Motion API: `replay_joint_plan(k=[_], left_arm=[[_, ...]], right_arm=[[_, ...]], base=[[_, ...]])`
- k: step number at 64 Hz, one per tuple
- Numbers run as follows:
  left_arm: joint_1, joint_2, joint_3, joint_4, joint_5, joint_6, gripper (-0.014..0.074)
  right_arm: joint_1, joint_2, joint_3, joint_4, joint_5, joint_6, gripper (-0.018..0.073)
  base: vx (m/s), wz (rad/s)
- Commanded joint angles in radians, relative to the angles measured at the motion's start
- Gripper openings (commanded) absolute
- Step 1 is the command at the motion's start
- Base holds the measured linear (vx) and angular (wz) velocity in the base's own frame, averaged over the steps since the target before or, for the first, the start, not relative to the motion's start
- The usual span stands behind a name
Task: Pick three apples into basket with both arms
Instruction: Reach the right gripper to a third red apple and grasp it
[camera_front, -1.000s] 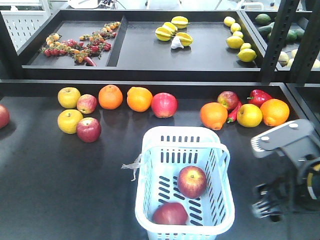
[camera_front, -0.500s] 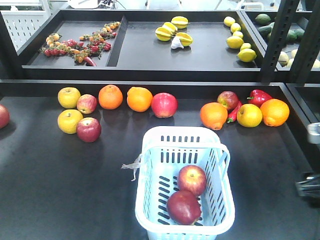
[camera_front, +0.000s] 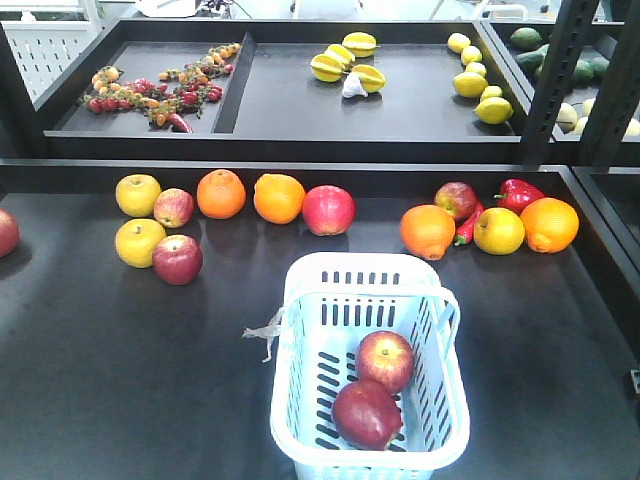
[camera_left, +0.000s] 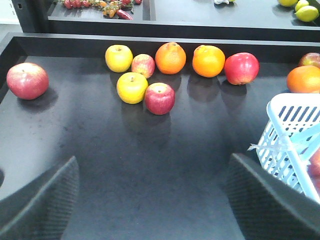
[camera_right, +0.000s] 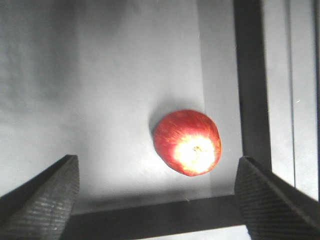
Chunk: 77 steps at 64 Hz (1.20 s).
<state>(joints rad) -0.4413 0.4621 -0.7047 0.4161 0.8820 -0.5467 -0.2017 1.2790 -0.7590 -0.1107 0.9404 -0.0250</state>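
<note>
Two apples (camera_front: 368, 414) lie touching in the basket (camera_front: 300, 400), lower centre of the front view. In the right wrist view a third apple (camera_right: 188, 142) sits on the desk (camera_right: 125, 75) near its corner rim, centre-right. The right end effector (camera_right: 157, 192) hangs released above it, empty. To grasp well, I judge it should shift right, centring the apple before descending. The left end effector (camera_left: 150, 200) is released too.

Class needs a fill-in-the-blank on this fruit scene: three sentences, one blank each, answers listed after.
1. The basket holds ____ apples.
2. In the right wrist view, the open jaws of the right gripper frame a single ____ on the table.
3. In the left wrist view, the jaws of the left gripper are ____ and hold nothing.

Answers: two; apple; open
</note>
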Motion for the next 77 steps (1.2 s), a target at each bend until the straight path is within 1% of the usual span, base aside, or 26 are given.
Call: replay_joint_plan(k=[1,5,8,23,40,45,49,54,59,62,77], left_arm=[[0.002,0.008,-0.022,0.020,-0.055,-0.005,0.0569],[0.002,0.008,-0.022,0.020,-0.055,-0.005,0.0569],[0.002,0.008,-0.022,0.020,-0.055,-0.005,0.0569],[0.002,0.008,-0.022,0.020,-0.055,-0.005,0.0569],[0.002,0.008,-0.022,0.020,-0.055,-0.005,0.0569],[0.002,0.008,-0.022,0.020,-0.055,-0.005,0.0569],[0.002,0.008,-0.022,0.020,-0.055,-0.005,0.0569],[0.002,0.008,-0.022,0.020,-0.055,-0.005,0.0569],[0.002,0.008,-0.022,0.020,-0.055,-0.005,0.0569],[0.002,0.008,-0.022,0.020,-0.055,-0.005,0.0569],[0.002,0.008,-0.022,0.020,-0.055,-0.005,0.0569]], right_arm=[[-0.008,0.018,-0.022,-0.086,-0.030,0.048,0.0599],[-0.008,0.038,-0.022,-0.114,-0.033,0.076,0.0599],[-0.008,0.054,-0.022,-0.117,-0.035,0.086,0.0599],[-0.008,0.166,-0.022,-0.115,-0.038,0.075,0.0599],[-0.014,0.225,-0.022,-0.114,-0.041,0.052,0.0599],[-0.043,0.238,-0.022,-0.087,-0.048,0.033,0.0599],[-0.083,0.250,-0.022,-0.063,-0.057,0.020,0.0599],[-0.124,0.257,-0.022,0.009,-0.078,-0.040,0.0599],[-0.140,0.259,-0.022,0.085,-0.096,-0.110,0.0599],[-0.140,0.263,-0.022,0.086,-0.097,-0.127,0.0599],[-0.140,0.317,-0.022,0.054,-0.098,-0.115,0.0599]], base=[[0.00,0.00],[0.00,0.00],[0.00,0.00],[0.00,0.00],[0.00,0.00],[0.00,0.00],[0.00,0.00],[0.00,0.00],[0.00,0.00],[0.00,0.00],[0.00,0.00]])
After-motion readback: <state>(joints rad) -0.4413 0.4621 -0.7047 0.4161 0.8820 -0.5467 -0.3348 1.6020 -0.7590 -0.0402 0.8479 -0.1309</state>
